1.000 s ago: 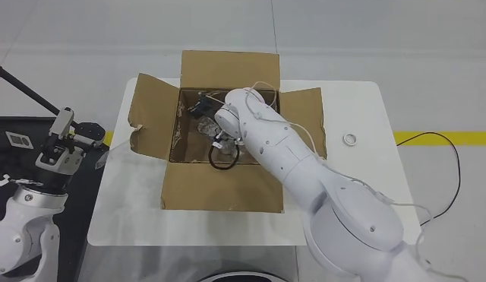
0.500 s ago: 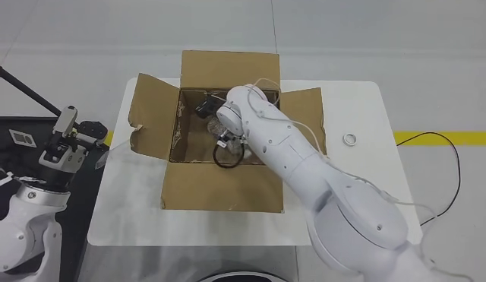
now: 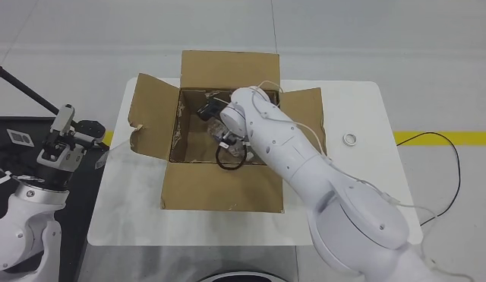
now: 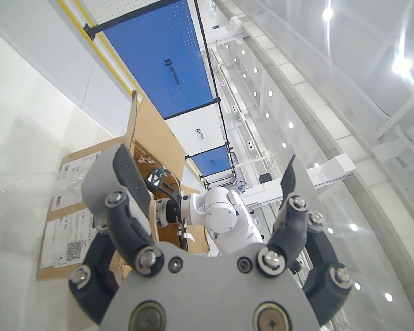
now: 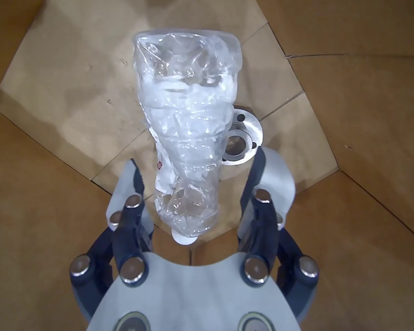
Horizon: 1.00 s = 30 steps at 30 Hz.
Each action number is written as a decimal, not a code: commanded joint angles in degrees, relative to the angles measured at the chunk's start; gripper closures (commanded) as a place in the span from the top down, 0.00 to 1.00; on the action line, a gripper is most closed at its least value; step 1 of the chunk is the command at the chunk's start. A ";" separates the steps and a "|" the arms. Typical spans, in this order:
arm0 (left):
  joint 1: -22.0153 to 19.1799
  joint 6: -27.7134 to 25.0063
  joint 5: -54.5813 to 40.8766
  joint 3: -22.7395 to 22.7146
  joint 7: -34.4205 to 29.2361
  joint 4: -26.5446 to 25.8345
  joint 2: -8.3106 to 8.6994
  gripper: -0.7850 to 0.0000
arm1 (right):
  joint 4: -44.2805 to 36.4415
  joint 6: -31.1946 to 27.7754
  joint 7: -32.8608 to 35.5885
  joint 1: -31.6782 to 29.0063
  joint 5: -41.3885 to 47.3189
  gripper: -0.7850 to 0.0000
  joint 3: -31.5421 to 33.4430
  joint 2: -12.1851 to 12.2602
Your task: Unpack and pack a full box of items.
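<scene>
1. Top view: an open cardboard box (image 3: pixel 222 189) is seen on the white table (image 3: pixel 357 198) with its flaps folded outward. The right arm (image 3: pixel 262 134) is bent down into the box. The left arm (image 3: pixel 57 156) is held off the table's edge, well apart from the box, so the right arm is judged much the nearer to the contents. A small ring (image 3: pixel 350 139) lies on the table, apart from the box.

2. Left wrist view: the left gripper (image 4: pixel 207 160) is spread wide with nothing between its fingers. It is pointed upward past the box's outer wall, not into the box.

3. Right wrist view: the right gripper (image 5: pixel 196 165) is released. Its fingers are set on either side of the narrow near end of a clear plastic-wrapped item (image 5: pixel 186 104), and a gap is visible on each side. The item appears to rest on the box floor. Its long axis runs straight away from the gripper, and it widens toward the far end. A metal flange (image 5: pixel 243 136) lies just beside the item and is partly hidden behind it. If a grasp is next, only the narrow tip would be caught, because the axis runs along the fingers and not across them. The bulky far end could be expected to sag or swing when lifted.
</scene>
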 commanded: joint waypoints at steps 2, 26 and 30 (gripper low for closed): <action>0.00 -0.04 0.00 0.01 0.00 0.04 -0.01 1.00 | 0.13 -0.10 -0.50 -0.18 -0.31 0.88 0.16 -0.13; 0.20 -0.49 -0.29 -0.50 -0.12 0.57 -0.09 1.00 | 5.40 3.38 -2.15 -0.71 -3.98 0.00 -0.34 -4.00; 0.19 -0.47 -0.28 -0.49 -0.12 0.55 -0.10 1.00 | 5.91 2.77 -2.81 -0.23 -4.19 0.00 -0.04 -4.35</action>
